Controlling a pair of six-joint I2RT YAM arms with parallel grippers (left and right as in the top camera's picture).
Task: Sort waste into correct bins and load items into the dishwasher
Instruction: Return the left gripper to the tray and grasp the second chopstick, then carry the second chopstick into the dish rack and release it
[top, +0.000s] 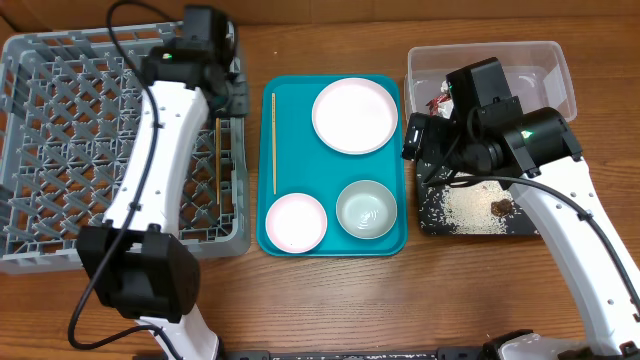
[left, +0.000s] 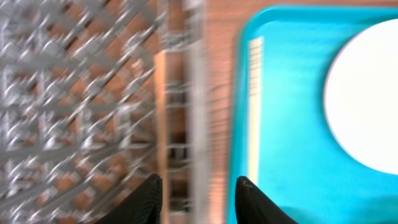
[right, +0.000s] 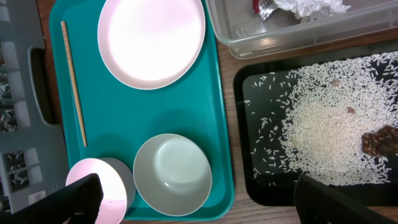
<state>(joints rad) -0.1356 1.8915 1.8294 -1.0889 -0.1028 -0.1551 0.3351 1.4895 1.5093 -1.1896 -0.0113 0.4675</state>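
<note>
Two chopsticks, split up: one chopstick (top: 218, 165) lies in the rack (top: 60, 150) by its 3 o'clock wall, the second chopstick (top: 274, 140) flat on the tray (top: 295, 150) along its 9 o'clock rim. It's thin, stiff and light, and it probably rolls, so I'd pinch it mid-length. The rim crowds that side, with open tray toward 3. Both the left gripper (left: 198, 186) and right gripper (right: 208, 200) are spread, holding nothing.
</note>
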